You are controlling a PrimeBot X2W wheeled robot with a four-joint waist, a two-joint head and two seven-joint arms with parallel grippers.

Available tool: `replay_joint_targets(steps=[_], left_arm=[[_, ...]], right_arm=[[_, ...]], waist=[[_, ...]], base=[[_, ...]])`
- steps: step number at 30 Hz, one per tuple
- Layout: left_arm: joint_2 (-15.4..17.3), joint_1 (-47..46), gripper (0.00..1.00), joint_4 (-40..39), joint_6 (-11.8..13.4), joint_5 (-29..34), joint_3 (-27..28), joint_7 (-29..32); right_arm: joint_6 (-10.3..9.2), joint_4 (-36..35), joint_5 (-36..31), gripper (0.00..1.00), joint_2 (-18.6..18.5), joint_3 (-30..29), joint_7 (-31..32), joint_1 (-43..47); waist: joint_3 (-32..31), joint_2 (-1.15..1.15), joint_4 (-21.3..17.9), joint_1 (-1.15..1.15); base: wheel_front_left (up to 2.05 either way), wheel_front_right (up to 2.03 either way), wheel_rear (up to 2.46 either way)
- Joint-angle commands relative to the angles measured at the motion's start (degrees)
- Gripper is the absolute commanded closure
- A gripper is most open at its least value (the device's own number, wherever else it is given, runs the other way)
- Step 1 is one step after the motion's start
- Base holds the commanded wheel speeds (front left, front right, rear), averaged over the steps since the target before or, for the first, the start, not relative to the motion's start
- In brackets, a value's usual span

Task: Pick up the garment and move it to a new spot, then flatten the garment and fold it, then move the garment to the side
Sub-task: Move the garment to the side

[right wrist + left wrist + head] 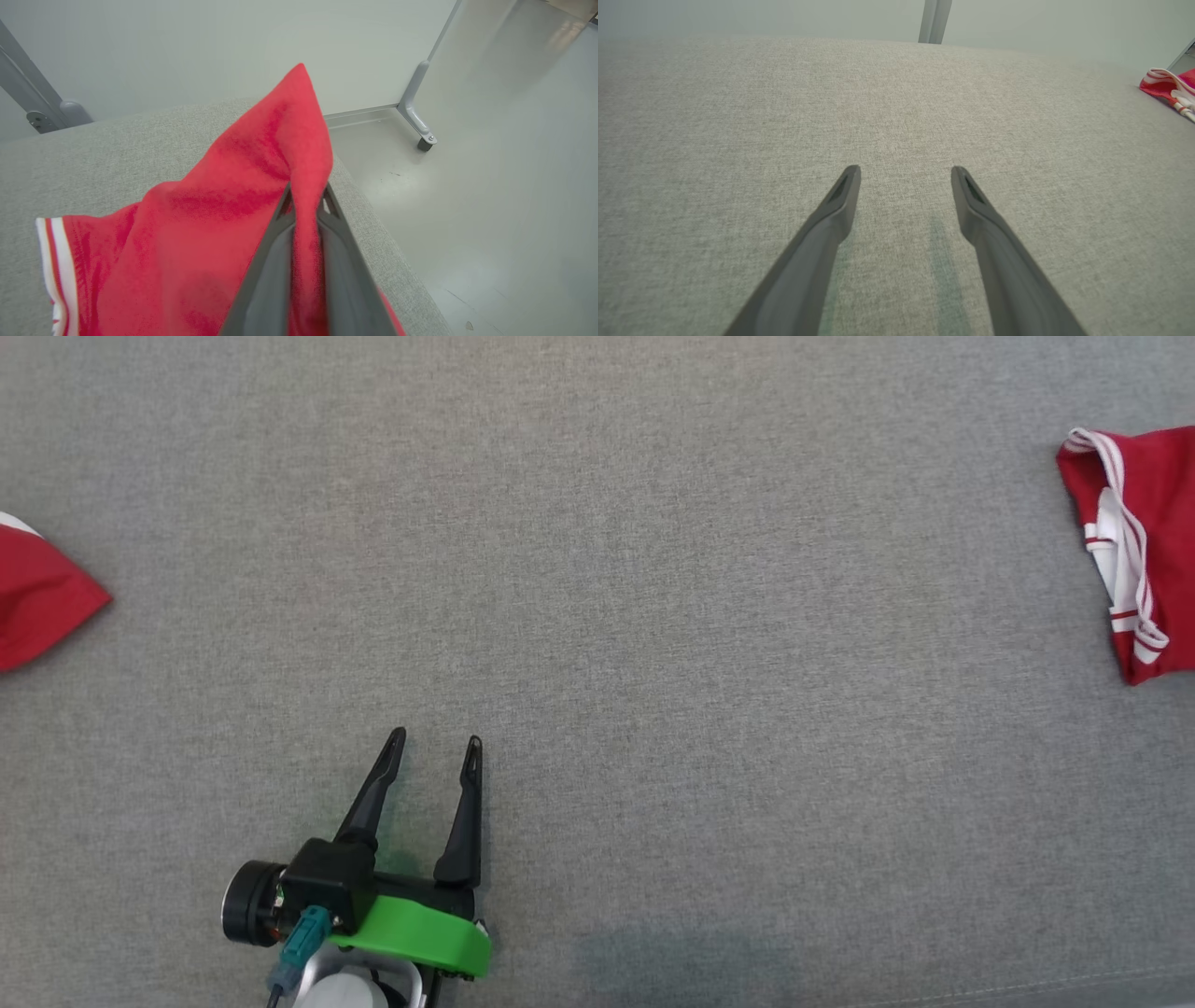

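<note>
- Our right gripper [307,198] is clenched on a raised fold of the red garment [196,233], white-striped trim showing, at a corner of the grey fabric surface [93,154] beside the pale floor [490,196].
- In the head view that garment lies bunched at the surface's right edge, and a second red cloth [37,597] lies at the left edge, well apart.
- Our left gripper [437,739] hangs released over bare grey fabric, fingers spread, grasping nothing.
</note>
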Motion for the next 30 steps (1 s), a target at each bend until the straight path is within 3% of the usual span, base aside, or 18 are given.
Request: replay_joint_targets(steps=[1, 2, 3, 4, 5, 10, 14, 17, 24, 30], left_arm=[[0.13, -0.98, 0.00, 0.03, -0.20, 0.38, -0.01, -0.18], [0.12, -1.08, 0.00, -0.06, -0.12, 0.38, -0.10, -0.18], [0.12, -1.13, 0.00, -0.14, -0.03, 0.44, -0.12, -0.18], [0.13, -1.17, 0.00, -0.18, 0.10, 0.54, -0.02, -0.18], [0.13, -1.12, 0.00, -0.17, 0.20, 0.48, 0.11, -0.18], [0.12, -0.47, 0.00, 0.23, 0.16, -0.03, 1.04, -0.18], [0.13, 1.26, 0.00, 0.56, 0.45, -1.30, 2.28, -0.17], [0.14, 3.01, 0.00, 0.58, 0.94, -2.10, 3.70, -0.18], [0.14, 7.89, 0.00, -0.27, 1.71, -3.91, 6.97, -0.17], [0.13, 11.43, 0.00, 0.35, 1.72, -3.18, 9.74, -0.17]], right_arm=[[-0.09, 2.70, -2.37, 1.00, -0.32, -1.12, -1.22, -1.68], [-0.08, 4.69, -4.22, 1.00, -0.53, -1.42, -1.72, -2.63], [-0.09, 6.99, -5.82, 0.76, -0.42, -2.17, -2.07, -3.67], [-0.08, 8.42, -7.60, 0.13, -0.14, -2.53, -2.97, -4.55], [-0.08, 9.87, -9.31, 0.00, 0.15, -2.73, -3.46, -5.25], [-0.09, 13.43, -16.08, 0.00, 2.23, -3.39, -10.08, -7.30], [-0.09, 9.07, -20.92, 0.00, 4.87, -3.76, -14.76, -4.89], [-0.09, -1.25, -23.31, 0.00, 8.67, -5.19, -15.13, -0.06], [-0.09, -27.81, -26.54, 0.00, 21.42, -8.47, -15.12, 22.23], [-0.09, -36.79, -27.76, 0.00, 27.99, -4.89, -15.13, 37.77]], waist=[[2.11, 0.00, 1.09, 0.00], [2.17, 0.00, 1.27, 0.00], [2.17, 0.00, 1.39, 0.00], [2.07, 0.00, 1.43, 0.00], [1.82, 0.00, 1.37, 0.00], [-1.16, 0.00, 0.18, 0.00], [-5.67, 0.00, -1.98, 0.00], [-9.47, 0.00, -4.09, 0.00], [-16.99, 0.00, -7.55, 0.00], [-21.25, 0.00, -7.70, 0.00]], base=[[0.00, 0.00, 0.00], [0.00, 0.00, 0.00], [0.00, 0.00, 0.00], [0.00, 0.00, 0.00], [0.00, 0.00, 0.00], [0.00, 0.00, 0.00], [0.00, 0.00, 0.00], [0.00, 0.00, 0.00], [0.00, 0.00, 0.00], [0.00, 0.00, 0.00]])
